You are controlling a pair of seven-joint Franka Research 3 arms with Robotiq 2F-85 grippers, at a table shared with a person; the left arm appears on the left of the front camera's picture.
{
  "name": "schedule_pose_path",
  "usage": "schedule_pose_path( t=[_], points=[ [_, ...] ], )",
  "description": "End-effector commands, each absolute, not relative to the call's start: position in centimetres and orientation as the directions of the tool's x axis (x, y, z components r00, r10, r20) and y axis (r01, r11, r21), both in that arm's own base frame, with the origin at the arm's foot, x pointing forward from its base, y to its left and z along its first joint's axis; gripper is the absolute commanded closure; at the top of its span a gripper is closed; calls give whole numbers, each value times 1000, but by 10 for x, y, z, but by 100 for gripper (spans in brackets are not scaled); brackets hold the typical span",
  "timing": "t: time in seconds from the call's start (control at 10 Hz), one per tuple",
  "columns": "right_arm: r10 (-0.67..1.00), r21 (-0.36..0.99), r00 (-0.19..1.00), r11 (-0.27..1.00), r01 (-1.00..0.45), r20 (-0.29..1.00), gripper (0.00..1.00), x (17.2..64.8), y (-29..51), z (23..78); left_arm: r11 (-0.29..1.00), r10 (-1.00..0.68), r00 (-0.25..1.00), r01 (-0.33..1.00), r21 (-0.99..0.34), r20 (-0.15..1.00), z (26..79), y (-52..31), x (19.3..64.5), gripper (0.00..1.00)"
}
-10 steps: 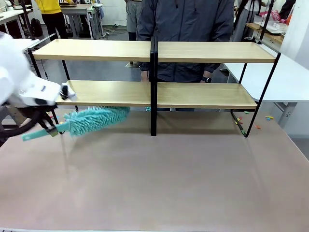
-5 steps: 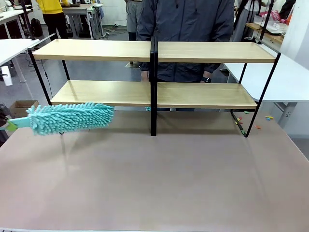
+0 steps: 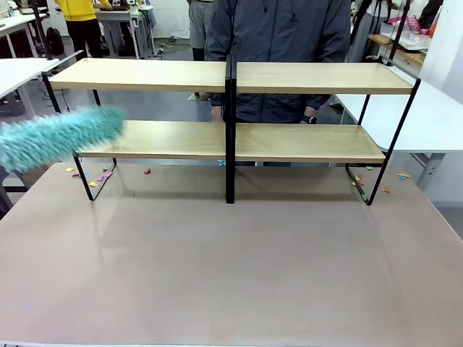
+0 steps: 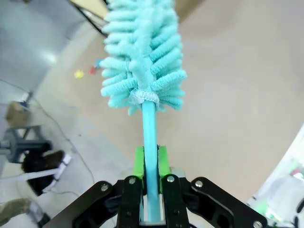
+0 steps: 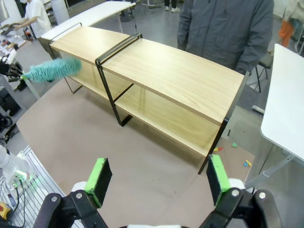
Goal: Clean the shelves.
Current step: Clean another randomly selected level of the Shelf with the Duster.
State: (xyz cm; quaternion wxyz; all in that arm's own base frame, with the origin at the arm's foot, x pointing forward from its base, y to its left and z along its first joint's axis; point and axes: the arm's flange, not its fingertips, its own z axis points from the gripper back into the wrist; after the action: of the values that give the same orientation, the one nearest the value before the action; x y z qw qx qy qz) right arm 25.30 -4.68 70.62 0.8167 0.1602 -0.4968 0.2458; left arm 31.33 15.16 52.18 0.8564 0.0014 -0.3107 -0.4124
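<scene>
- Green pads [image 4: 138, 159] of the left jaws are clamped tight on the duster's [image 4: 142, 52] slim teal handle, low on the stem. I'd say that leaves the whole fluffy head free for wiping.
- Right jaws hang high, their pads [image 5: 100, 175] spread wide with nothing between them; parked clear of the work, by the look of it.
- Smooth beige tabletop [image 3: 231, 267] comes next, matte, with small coloured scraps [image 3: 101, 176] lying by the rack's left legs.
- Teal chenille head, all soft stubby noodles, hovers at the left end of the shelves [image 3: 145, 74], seemingly lined up for a sweep. Touching or not, I can't tell.
- Shelves stand across the tabletop's far half: pale flat wood boards, thin black metal frame, slanted end legs.
- Person [image 3: 278, 29] in a dark jacket stands right behind the centre post.
</scene>
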Motion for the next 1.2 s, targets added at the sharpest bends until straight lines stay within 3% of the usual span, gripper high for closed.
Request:
schedule_pose_path(
  t=[0.0, 0.1, 0.2, 0.7, 0.9, 1.1],
  points=[
    [240, 19, 379, 824, -566, 894, 0, 253, -46, 707, 700, -659, 395, 635, 328, 641, 419, 113, 185, 87],
    [240, 19, 379, 824, -566, 894, 0, 253, -46, 707, 760, -595, 448, 583, 287, 667, 419, 116, 177, 87],
    [240, 19, 379, 824, -566, 894, 0, 253, -46, 707, 686, -682, 446, 665, 296, 580, 537, 175, 292, 87],
    [240, 19, 379, 824, -566, 894, 0, 253, -46, 707, 680, -687, 451, 674, 288, 570, 533, 174, 290, 87],
    [240, 19, 379, 824, -566, 894, 0, 253, -46, 707, 398, -792, 208, 889, 227, 575, 546, 148, 292, 87],
    [240, 19, 379, 824, -566, 894, 0, 253, -46, 707, 286, -763, 100, 938, 195, 639, 557, 173, 268, 87]
  ],
)
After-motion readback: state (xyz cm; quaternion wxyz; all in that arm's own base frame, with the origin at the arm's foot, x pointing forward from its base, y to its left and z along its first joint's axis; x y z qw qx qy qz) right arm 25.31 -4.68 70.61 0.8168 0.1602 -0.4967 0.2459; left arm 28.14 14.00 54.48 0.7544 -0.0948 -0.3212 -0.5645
